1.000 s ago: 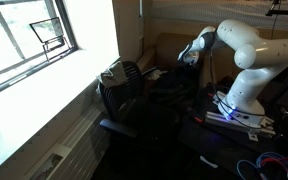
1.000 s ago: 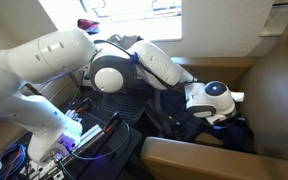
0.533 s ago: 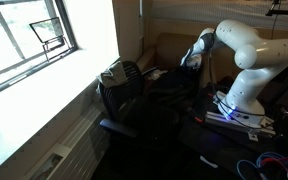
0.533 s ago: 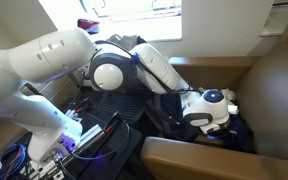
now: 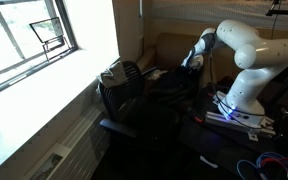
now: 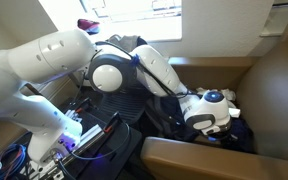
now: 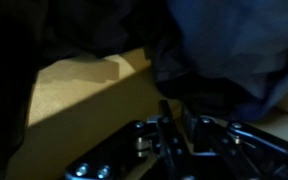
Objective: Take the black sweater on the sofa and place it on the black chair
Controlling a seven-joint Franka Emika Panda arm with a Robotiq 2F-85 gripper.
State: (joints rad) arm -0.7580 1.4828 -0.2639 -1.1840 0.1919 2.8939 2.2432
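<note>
The black sweater (image 7: 234, 50) lies crumpled on the tan sofa (image 7: 79, 95), filling the upper right of the wrist view. It also shows as a dark heap (image 6: 241, 130) under the wrist in an exterior view. My gripper (image 7: 176, 117) is pressed down at the sweater's edge. Its fingers (image 7: 165, 116) stand nearly together, still closing. In both exterior views the gripper (image 5: 190, 62) (image 6: 216, 122) reaches down onto the sofa seat. The black chair (image 5: 122, 88) stands next to the sofa, under the window.
A window (image 5: 24, 40) and its wide sill (image 5: 44, 110) run along one side. The arm's base (image 5: 246, 95) sits on a stand with loose cables (image 5: 269, 162) around it. The sofa's brown back (image 6: 279, 95) and armrest (image 6: 184, 155) wall in the gripper.
The wrist has sunk a little lower onto the sweater. The jaws have gone from wide open to nearly together.
</note>
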